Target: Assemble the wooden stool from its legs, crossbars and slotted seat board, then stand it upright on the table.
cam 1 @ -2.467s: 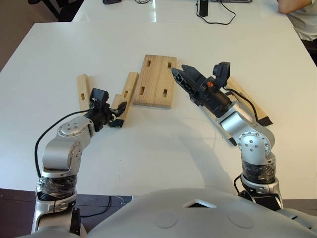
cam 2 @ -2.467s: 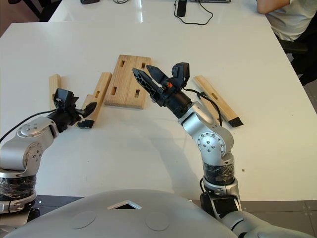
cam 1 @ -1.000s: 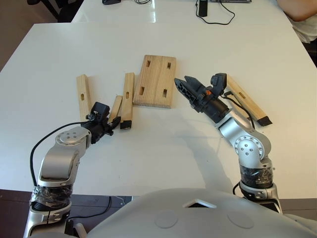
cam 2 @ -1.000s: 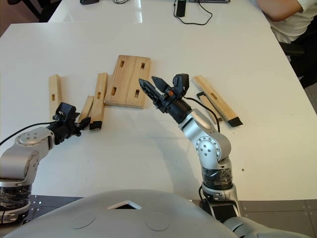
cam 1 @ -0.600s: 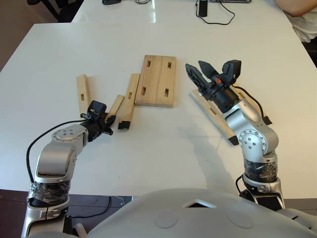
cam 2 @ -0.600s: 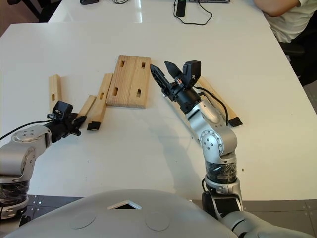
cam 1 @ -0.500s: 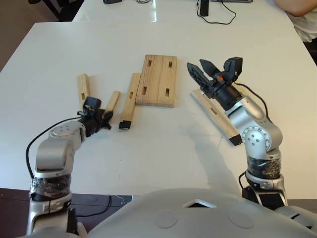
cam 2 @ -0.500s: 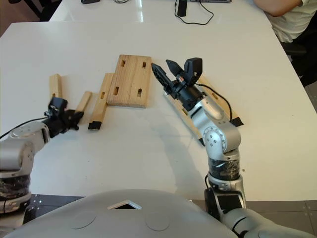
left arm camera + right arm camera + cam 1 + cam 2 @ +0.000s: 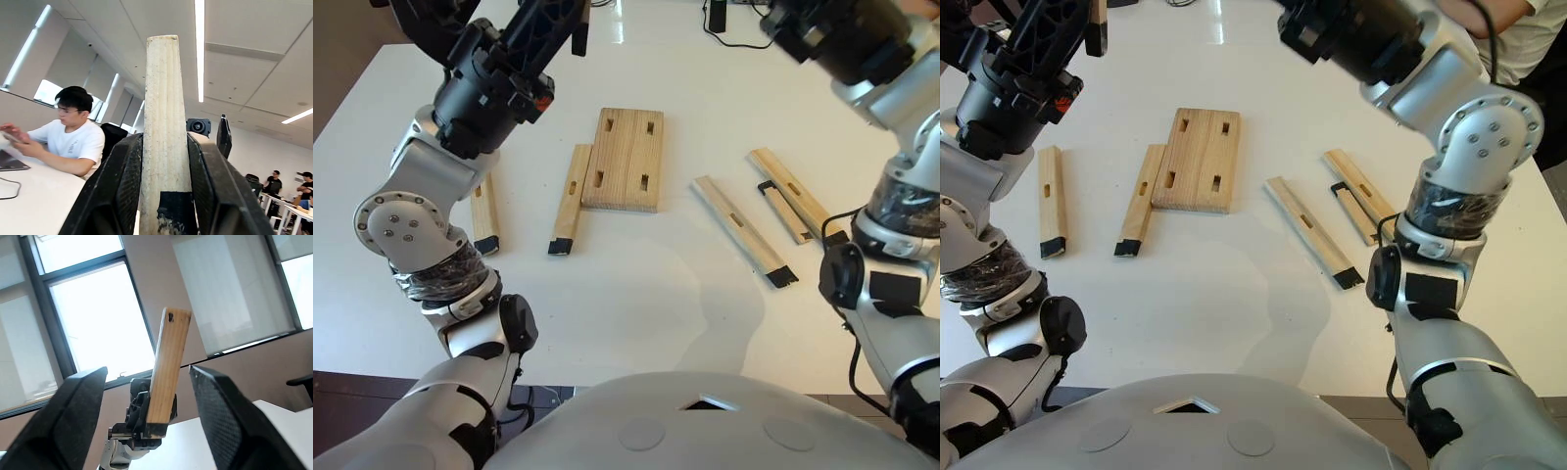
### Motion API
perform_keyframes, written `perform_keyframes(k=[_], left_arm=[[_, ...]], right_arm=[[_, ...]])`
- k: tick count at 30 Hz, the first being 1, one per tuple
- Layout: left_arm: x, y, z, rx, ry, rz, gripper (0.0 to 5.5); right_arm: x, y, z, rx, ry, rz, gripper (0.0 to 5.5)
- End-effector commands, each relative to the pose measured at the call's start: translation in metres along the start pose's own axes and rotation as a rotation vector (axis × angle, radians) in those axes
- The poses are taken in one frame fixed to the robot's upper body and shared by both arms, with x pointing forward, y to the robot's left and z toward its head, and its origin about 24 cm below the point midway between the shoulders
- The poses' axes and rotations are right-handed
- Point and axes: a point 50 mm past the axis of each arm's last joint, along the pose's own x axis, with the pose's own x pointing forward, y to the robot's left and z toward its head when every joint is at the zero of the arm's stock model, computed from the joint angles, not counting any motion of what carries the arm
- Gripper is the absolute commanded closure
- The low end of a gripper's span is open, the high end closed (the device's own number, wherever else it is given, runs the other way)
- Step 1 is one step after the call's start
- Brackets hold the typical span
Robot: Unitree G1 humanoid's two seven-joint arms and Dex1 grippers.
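Observation:
My left gripper (image 9: 165, 137) is raised high over the table's left side, shut on a short wooden crossbar (image 9: 165, 112) that stands up between its fingers; the same crossbar (image 9: 1095, 27) has a dark end. My right gripper (image 9: 147, 369) is also raised, open, and faces the held crossbar (image 9: 165, 367) from a distance. On the table lie the slotted seat board (image 9: 623, 160), a leg (image 9: 569, 196) against its left edge, a leg (image 9: 484, 211) farther left, a leg (image 9: 741, 228) to the right, and another leg (image 9: 793, 186) with a thin crossbar (image 9: 785, 208) beside it.
The white table (image 9: 636, 294) has free room in front of the parts. A second table behind carries a dark device with a cable (image 9: 717, 18).
Both arms have risen from the table to head height. The left gripper has lifted the short crossbar off the table. The right gripper stays open.

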Motion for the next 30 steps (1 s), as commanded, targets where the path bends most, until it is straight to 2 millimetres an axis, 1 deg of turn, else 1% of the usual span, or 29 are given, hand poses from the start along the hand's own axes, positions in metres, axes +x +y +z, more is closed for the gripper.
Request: perform_keyframes(k=[1, 4, 7, 14, 19, 21, 23, 30], left_arm=[[0.003, -0.009, -0.006, -0.021, 0.092, -0.079, 4.19], [0.003, -0.013, -0.013, -0.016, 0.16, -0.109, 4.19], [0.001, -0.012, -0.019, -0.01, 0.202, -0.104, 4.19], [-0.003, -0.008, -0.024, 0.003, 0.238, -0.087, 4.19], [-0.007, -0.008, -0.029, -0.007, 0.254, -0.086, 4.19], [-0.008, -0.009, -0.03, -0.009, 0.255, -0.087, 4.19], [-0.008, -0.009, -0.032, -0.007, 0.257, -0.084, 4.19], [-0.007, -0.012, -0.034, 0.011, 0.246, -0.087, 4.19]], right_arm=[[-0.003, 0.001, 0.0, 0.028, 0.043, 0.032, 1.87], [-0.004, 0.003, -0.006, 0.035, 0.1, 0.046, 1.8], [-0.001, 0.004, -0.009, 0.035, 0.113, 0.055, 1.8], [0.001, 0.007, -0.01, 0.04, 0.13, 0.068, 1.8], [-0.003, 0.004, -0.005, 0.074, 0.082, 0.07, 2.48], [-0.004, 0.005, -0.005, 0.091, 0.076, 0.073, 2.7], [-0.005, 0.005, -0.005, 0.101, 0.081, 0.072, 3.04], [-0.008, 0.005, -0.015, 0.103, 0.154, 0.045, 4.02]])
